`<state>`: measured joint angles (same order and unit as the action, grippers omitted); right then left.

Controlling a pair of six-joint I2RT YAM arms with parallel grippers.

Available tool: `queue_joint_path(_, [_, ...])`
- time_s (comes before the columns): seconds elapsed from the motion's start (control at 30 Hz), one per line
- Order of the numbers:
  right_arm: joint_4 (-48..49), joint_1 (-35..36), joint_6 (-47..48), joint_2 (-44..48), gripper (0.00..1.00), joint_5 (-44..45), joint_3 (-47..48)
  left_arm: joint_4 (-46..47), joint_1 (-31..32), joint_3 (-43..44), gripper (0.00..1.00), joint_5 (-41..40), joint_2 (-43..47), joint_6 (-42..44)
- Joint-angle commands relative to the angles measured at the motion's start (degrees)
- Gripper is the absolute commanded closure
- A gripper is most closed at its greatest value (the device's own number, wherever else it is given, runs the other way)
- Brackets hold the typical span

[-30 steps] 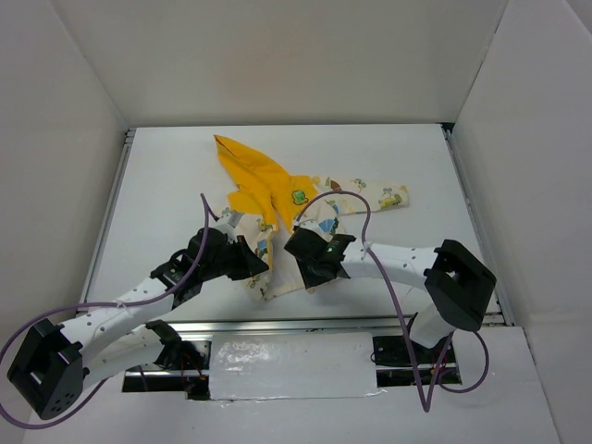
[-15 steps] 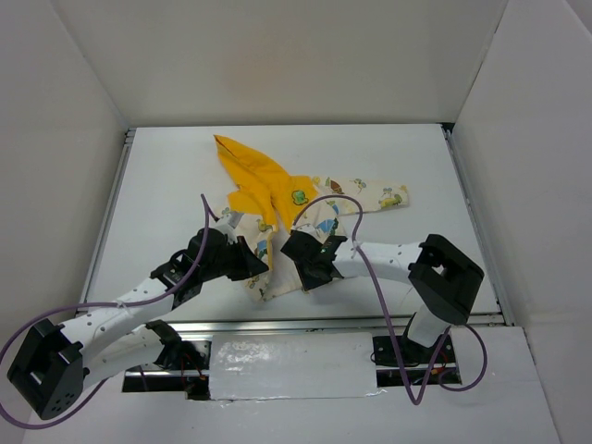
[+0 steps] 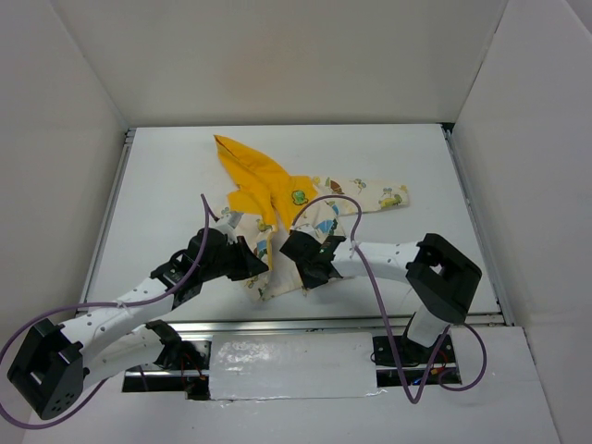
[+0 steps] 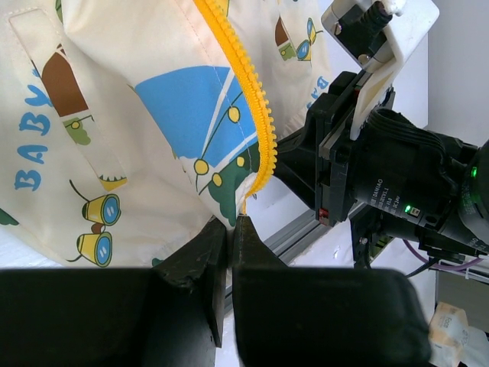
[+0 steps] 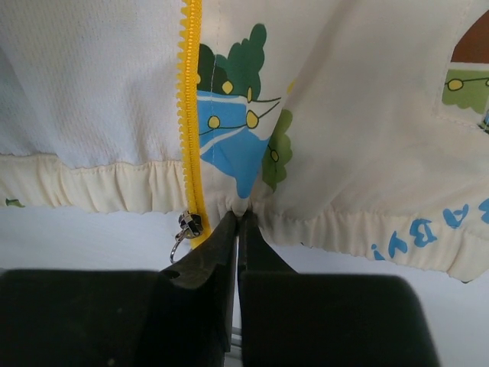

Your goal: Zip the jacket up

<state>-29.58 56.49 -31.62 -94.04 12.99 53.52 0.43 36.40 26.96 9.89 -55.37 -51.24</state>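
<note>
- And the right fingers (image 5: 229,237) have snapped closed! A second ago they were partly apart; now they pinch the jacket (image 3: 319,211) at its hem (image 5: 99,191), just beside the zipper slider (image 5: 189,224).
- The right arm has crept a little leftward to get there.
- The left fingers (image 4: 218,241) haven't budged: still clamped on the other front panel's bottom corner, right at the foot of the yellow zipper (image 4: 244,92).
- So both bottom ends look pinned. I'd judge the two halves still have to be mated at the slider, which isn't gripped.
- Pose: both arms reach in low from their bases, wrists converging on the near hem.
- The jacket lies spread mid-bench (image 3: 166,185), yellow hood (image 3: 250,176) pointing away, front unzipped.
</note>
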Motion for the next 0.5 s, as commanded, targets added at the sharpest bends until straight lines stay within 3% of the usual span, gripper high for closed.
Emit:
queue_joint_path(0.0, [2.25,0.38,-0.55,0.25,1.00,-0.16,0.62,1.51,-0.45,-0.42,1.00,0.48,-0.17,0.35])
queue_joint_path(0.17, [3.92,-0.24,-0.47,5.88,0.98,-1.56,1.41,1.51,-0.46,-0.42,1.00,0.31,-0.17,0.09])
queue_joint_path(0.2, [3.83,-0.33,-0.29,5.89,0.91,-2.09,1.76,1.59,-0.46,-0.42,1.00,0.31,-0.17,0.00])
queue_joint_path(0.23, [3.66,-0.24,-0.03,5.02,0.75,-1.92,2.64,1.60,-0.46,-0.42,1.00,0.48,-0.17,0.00])
queue_joint_path(0.3, [2.87,-0.33,-0.02,3.52,0.61,-1.66,3.08,1.42,-0.54,-0.24,1.00,0.57,-0.17,0.00])
queue_joint_path(0.47, [4.62,-0.33,-0.72,0.44,0.47,-2.80,1.33,0.45,-0.63,-0.15,1.00,0.04,0.62,0.44])
